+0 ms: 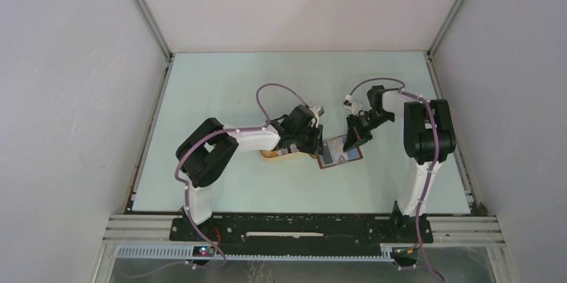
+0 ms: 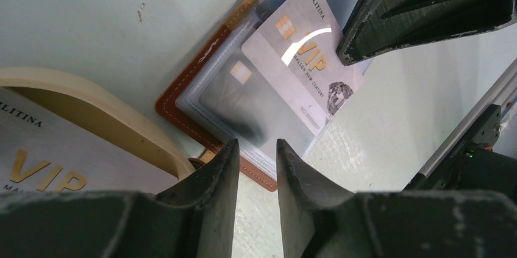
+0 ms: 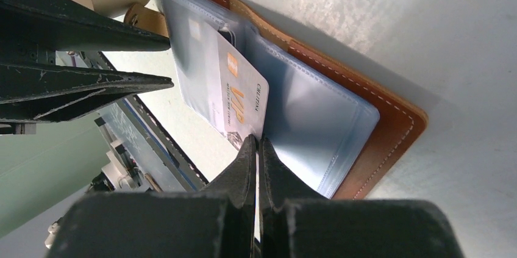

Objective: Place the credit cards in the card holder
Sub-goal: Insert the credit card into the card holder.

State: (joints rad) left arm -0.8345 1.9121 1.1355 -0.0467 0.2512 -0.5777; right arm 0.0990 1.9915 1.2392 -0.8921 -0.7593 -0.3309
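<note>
Card holder (image 3: 390,130) lies open and flat, sleeves up, a little right of the middle of the table (image 1: 220,96) and toward its near edge. The cream tray (image 2: 103,114) sits just beside its left edge.

Right gripper (image 3: 257,143): fingers pressed together, pinching the right-hand long edge of the white card (image 3: 239,93). The card runs slantwise over the left page, its far end at or just inside a clear sleeve. How deep it sits cannot be told. Holding it by that edge probably leaves the leading edge free to slide in.

Left gripper (image 2: 256,146): fingers part-spread, nothing seen between them, low over the holder's corner by the strap. Contact with the leather cannot be confirmed. Judged purpose: to pin the holder so it does not skid under the push.

Dark card (image 2: 244,102) sits inside a sleeve beneath the white one. Silver card (image 2: 67,160) lies in the tray, not yet loaded.

Risk: the card is at an angle to the sleeve mouth and may jam or buckle the plastic.
</note>
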